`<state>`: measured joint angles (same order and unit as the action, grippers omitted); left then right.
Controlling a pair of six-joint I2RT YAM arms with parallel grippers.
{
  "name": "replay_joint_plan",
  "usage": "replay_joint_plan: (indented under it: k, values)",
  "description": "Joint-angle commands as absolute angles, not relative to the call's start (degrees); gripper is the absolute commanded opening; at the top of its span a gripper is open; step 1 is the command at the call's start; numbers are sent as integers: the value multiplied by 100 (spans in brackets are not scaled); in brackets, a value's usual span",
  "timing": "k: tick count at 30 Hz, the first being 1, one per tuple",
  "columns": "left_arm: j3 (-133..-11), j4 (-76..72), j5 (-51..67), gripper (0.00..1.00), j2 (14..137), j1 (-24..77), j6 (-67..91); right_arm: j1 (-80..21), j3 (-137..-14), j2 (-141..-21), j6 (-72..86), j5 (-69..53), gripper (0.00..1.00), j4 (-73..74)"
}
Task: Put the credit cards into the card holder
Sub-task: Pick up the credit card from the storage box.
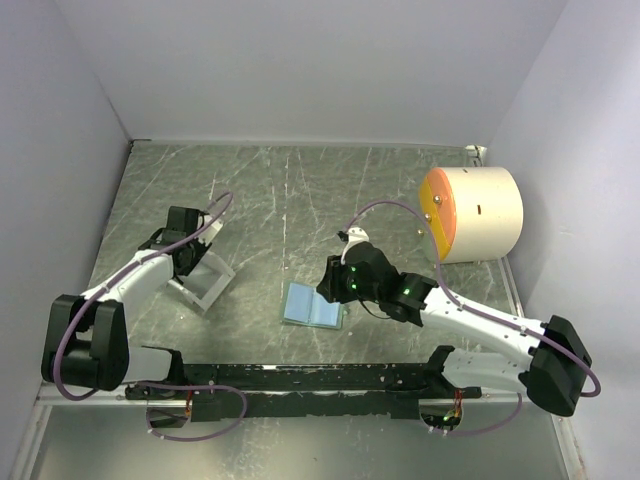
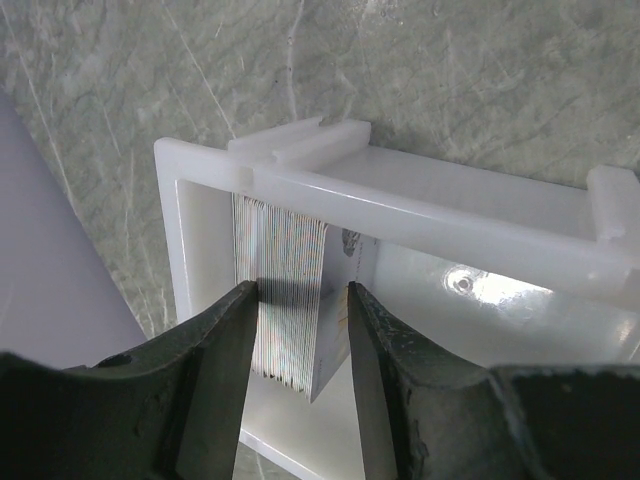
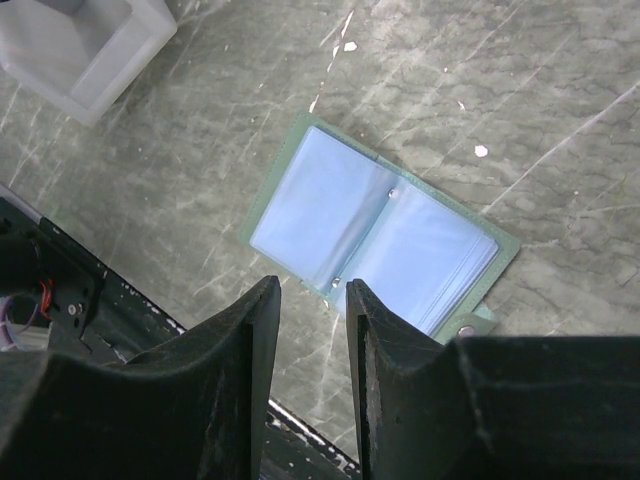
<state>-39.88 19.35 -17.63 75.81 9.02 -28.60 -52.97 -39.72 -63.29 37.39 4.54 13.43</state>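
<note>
The card holder point(image 1: 308, 306) lies open on the table, light blue pockets up, with a sage-green rim and a snap tab point(image 3: 470, 328). It fills the middle of the right wrist view point(image 3: 330, 210). My right gripper point(image 1: 330, 284) hovers over it, open and empty point(image 3: 312, 285). The credit cards point(image 2: 285, 250) stand on edge as a stack of several thin cards inside a white tray point(image 2: 420, 215); their pale striped edges and the face of the end card show. My left gripper point(image 2: 300, 290) is down in the tray point(image 1: 215, 283), its open jaws on either side of the stack.
A large cream cylinder point(image 1: 478, 212) with an orange end face lies at the right back. The black mounting rail point(image 1: 300, 385) runs along the near edge. Grey walls close in on the left, the right and the back. The tray also shows at the upper left of the right wrist view point(image 3: 80, 50).
</note>
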Motion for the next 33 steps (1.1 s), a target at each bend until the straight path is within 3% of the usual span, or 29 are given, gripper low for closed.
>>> replay_joint_plan:
  k: [1,10,33]
  values:
    - [-3991,1909,-1890,51,7689,999,-2927,-5303,-3909,-6187,3740,510,33,1266]
    - [-4058,1890,-2126,49,7609,1036,-2988,-5302,-3897,-6092,3727,545,33,1295]
    - [-4267,2058,-2205,32,7644,1088,-3058,-5300,-3865,-6021,3722,592,33,1325]
